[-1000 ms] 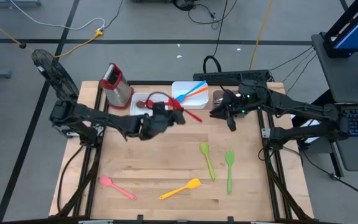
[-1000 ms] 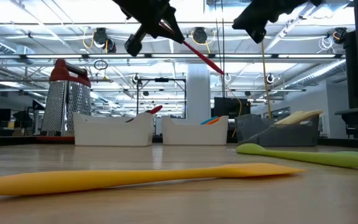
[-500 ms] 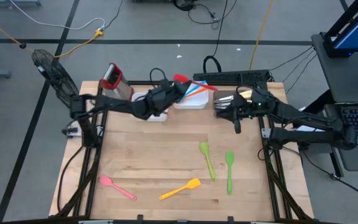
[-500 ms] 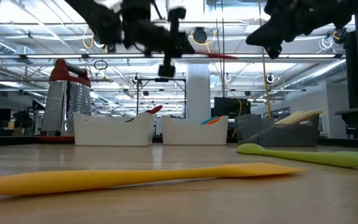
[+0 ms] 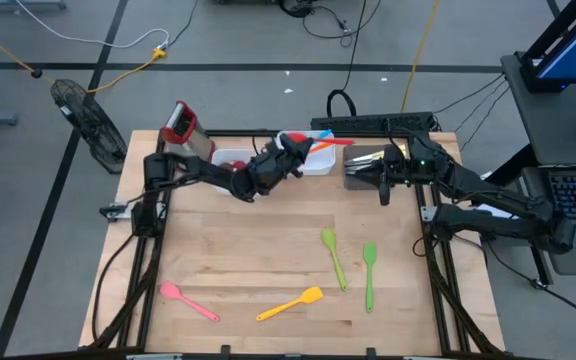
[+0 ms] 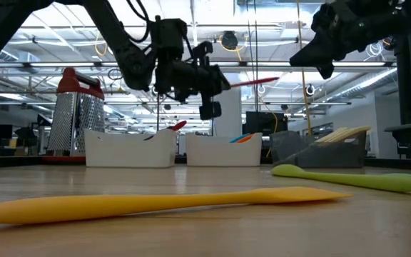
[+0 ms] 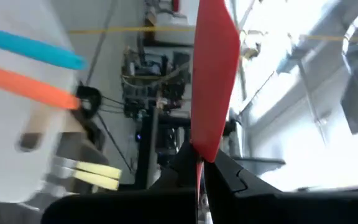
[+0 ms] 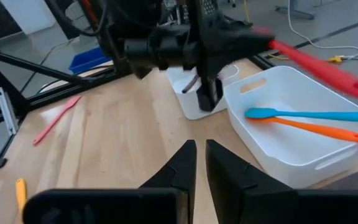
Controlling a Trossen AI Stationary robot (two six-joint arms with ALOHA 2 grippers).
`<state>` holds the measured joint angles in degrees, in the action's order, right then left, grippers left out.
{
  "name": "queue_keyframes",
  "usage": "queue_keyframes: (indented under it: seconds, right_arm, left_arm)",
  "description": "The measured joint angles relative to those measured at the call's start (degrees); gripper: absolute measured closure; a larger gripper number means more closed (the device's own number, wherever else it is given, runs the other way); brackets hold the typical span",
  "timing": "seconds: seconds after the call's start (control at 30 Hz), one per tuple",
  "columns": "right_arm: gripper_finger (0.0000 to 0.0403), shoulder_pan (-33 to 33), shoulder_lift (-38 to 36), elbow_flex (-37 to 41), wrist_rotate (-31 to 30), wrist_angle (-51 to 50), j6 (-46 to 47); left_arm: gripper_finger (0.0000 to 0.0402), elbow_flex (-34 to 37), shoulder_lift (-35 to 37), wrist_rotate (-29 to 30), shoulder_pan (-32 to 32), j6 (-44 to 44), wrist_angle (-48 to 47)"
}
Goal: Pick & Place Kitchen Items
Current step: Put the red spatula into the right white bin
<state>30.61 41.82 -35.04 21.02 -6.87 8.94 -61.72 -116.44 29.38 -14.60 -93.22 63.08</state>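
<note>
A red spatula point(image 5: 320, 141) is clamped in the left end effector point(image 5: 286, 152) and held level in the air above the white tray point(image 5: 308, 160), where a blue utensil point(image 8: 303, 114) and an orange utensil point(image 8: 319, 129) are seen lying side by side. The right end effector point(image 5: 383, 183) is held raised just beside that tray, over the dark tray point(image 5: 360, 166), with its fingers narrowed to a slim gap and nothing between them. Well away from the white tray, two green spoons point(image 5: 334, 257), a yellow spatula point(image 5: 290, 303) and a pink spatula point(image 5: 188, 300) are left on the surface point(image 5: 248, 250).
</note>
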Motion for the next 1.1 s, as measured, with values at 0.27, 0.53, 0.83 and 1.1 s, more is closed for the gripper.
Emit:
queue_keyframes:
  seconds: [0.27, 0.53, 0.83, 1.1]
  right_arm:
    - [0.0379, 0.2, -0.1, 0.3, 2.3, -0.2, -0.3]
    - [0.0381, 0.2, -1.2, 0.3, 9.2, -3.6, -1.7]
    - [0.0381, 0.2, -3.5, 0.3, 9.2, -5.4, -4.1]
    - [0.0381, 0.2, -3.9, 0.3, 9.3, -7.7, -5.5]
  left_arm:
    - [0.0401, -5.2, -2.2, 10.1, 4.0, -4.2, -4.2]
    - [0.0401, -7.3, -2.3, 21.8, 6.7, -10.9, -14.8]
    - [0.0401, -9.8, -2.4, 28.1, 9.1, -19.6, -26.6]
    - [0.0401, -17.0, -2.3, 26.5, 7.6, -13.7, -29.4]
